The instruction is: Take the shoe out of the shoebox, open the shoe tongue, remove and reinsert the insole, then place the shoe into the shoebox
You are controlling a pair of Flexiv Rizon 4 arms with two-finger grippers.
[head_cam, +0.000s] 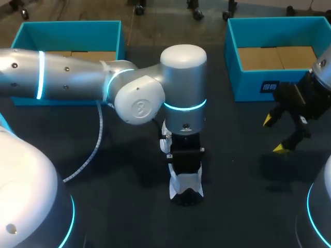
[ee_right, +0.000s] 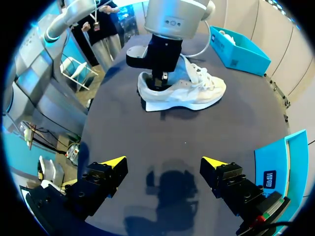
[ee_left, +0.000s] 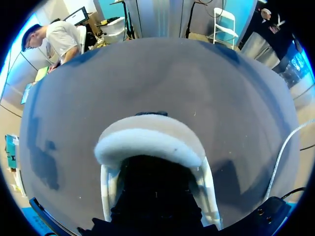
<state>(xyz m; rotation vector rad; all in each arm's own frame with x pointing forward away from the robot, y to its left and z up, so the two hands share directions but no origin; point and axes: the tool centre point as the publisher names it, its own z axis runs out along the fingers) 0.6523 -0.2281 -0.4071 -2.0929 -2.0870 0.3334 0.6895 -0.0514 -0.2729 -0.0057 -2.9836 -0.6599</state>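
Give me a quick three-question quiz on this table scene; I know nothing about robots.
1. True or false: the white shoe stands on the table, outside both shoeboxes.
2. Which gripper hangs open over bare table? A left, B right.
3. Fill in: the left arm reaches the shoe at its ____ end.
Key: 1 true; 2 B, the right gripper; 3 heel.

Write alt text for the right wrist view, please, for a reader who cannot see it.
A white lace-up sneaker stands upright on the dark table, with the left gripper down inside its heel opening. The yellow-tipped right gripper hangs open, short of the shoe.
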